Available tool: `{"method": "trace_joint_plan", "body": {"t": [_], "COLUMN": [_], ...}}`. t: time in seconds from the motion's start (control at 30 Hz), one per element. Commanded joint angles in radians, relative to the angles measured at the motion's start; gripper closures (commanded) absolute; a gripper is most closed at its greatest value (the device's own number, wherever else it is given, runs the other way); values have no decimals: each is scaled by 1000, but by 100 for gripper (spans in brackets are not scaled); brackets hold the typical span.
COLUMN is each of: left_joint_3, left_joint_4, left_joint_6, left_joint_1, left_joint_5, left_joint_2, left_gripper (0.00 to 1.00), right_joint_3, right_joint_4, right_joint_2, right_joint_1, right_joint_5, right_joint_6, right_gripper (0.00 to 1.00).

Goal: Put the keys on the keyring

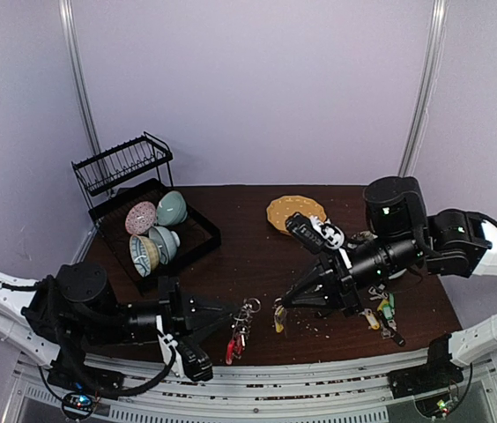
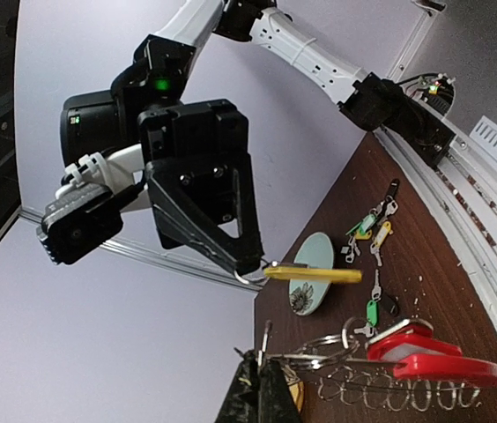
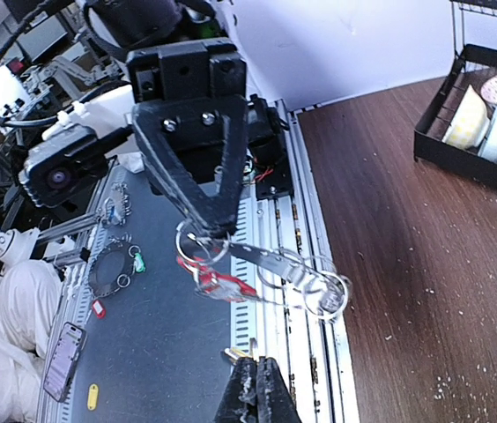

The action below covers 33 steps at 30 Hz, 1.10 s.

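My left hand (image 3: 216,231) clamps the keyring (image 2: 425,357) aloft, facing my right hand (image 2: 253,264), which pinches a yellow key (image 2: 315,274), apparently aligned for threading.

Note dark brown wood grain on the desk (image 1: 248,251), with pale flecks scattered over it. Record red plastic and silver loops on the keyring (image 2: 425,359). Log the yellow-tagged key (image 2: 315,274), plus green and yellow tags among the keys (image 1: 382,313). Mark a yellow-orange plate (image 1: 288,211) and a black dish rack (image 1: 121,167).
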Motion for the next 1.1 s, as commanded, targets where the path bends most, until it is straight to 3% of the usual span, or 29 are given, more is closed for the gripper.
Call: {"method": "trace_joint_plan", "body": {"t": [0.0, 0.4, 0.57, 0.7, 0.93, 1.07], "left_joint_3": [52, 58, 85, 134, 91, 58], "left_joint_4": [43, 95, 68, 29, 92, 123], "left_joint_6": [1, -88, -149, -296, -497, -526], "left_joint_1": [-4, -3, -3, 7, 25, 41], "left_joint_5": [47, 66, 58, -52, -148, -142], "left_joint_2": [10, 18, 23, 65, 52, 11], "left_gripper": [100, 100, 100, 100, 100, 100], "right_joint_3": [26, 32, 56, 73, -97, -247], "right_joint_4": [31, 78, 26, 8, 34, 172], "right_joint_2": [-9, -31, -25, -27, -41, -25], "right_joint_1": [2, 2, 6, 8, -5, -19], "right_joint_5": [-70, -161, -95, -11, 120, 131], "right_joint_6": [-39, -24, -52, -86, -87, 15], "right_gripper": [100, 100, 100, 100, 100, 100]}}
